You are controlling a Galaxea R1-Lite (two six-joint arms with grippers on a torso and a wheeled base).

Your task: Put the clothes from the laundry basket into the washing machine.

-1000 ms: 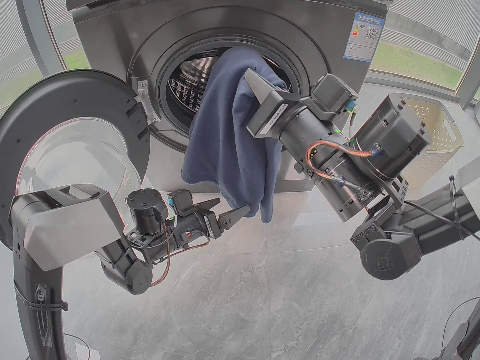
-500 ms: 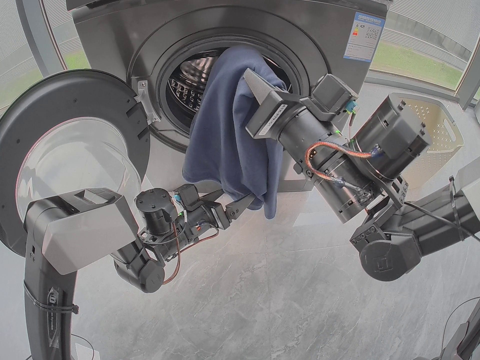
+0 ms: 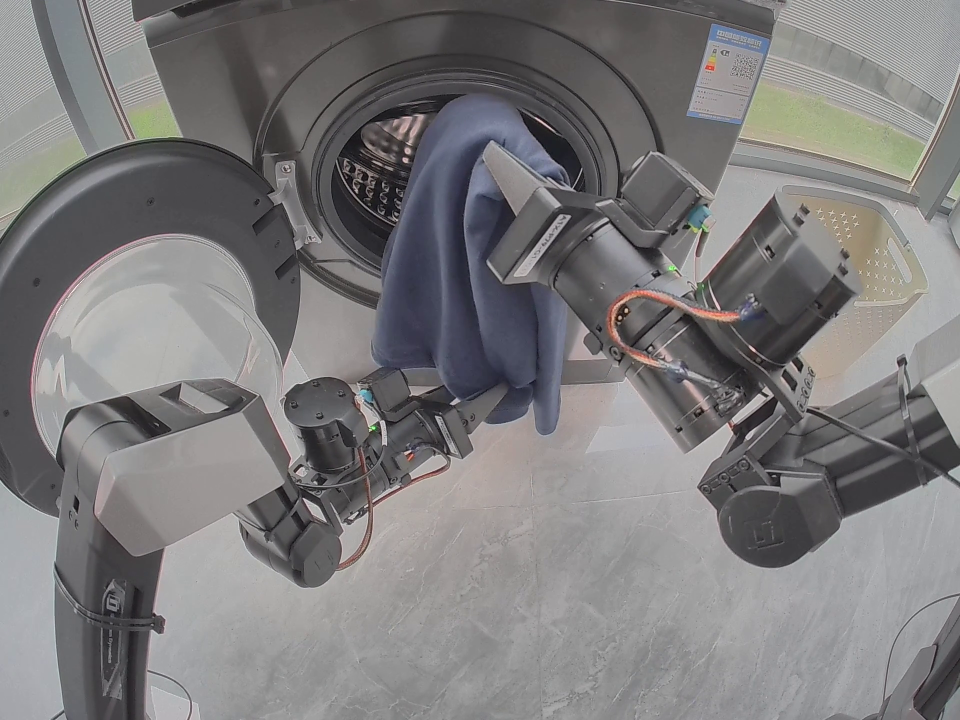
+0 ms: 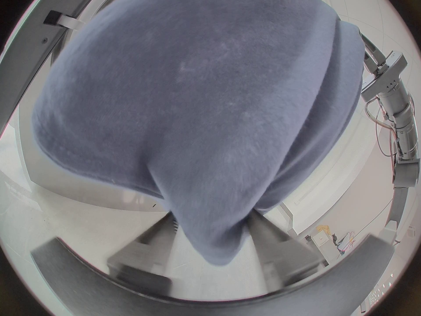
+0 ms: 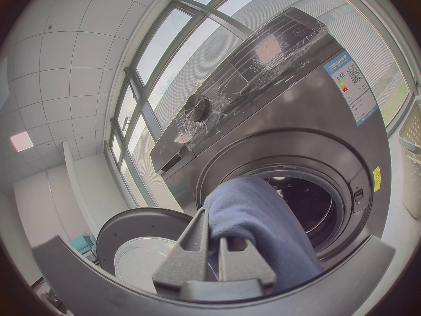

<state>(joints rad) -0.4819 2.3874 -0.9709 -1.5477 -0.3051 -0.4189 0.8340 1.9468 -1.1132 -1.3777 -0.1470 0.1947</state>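
**Inspector:** Location of the garment?

**Assessor:** The blue garment point(image 3: 460, 252) hangs at upper centre of the head view. Its top is held up in front of the washing machine point(image 3: 250, 62) opening, and the rest dangles down the front panel.

**Inspector:** Grippers?

**Assessor:** The right gripper point(image 3: 492, 157) is at centre frame, fingers drawn narrow and pinching a fold of the cloth. The left gripper point(image 3: 468, 398) is at lower centre, fingers point(image 4: 144, 251) spread wide either side of the lowest hanging tip.

**Inspector:** Surroundings?

**Assessor:** The door point(image 3: 130, 242) is swung open at the left of frame. The laundry basket point(image 3: 880, 252) is at the right edge, behind the right arm.
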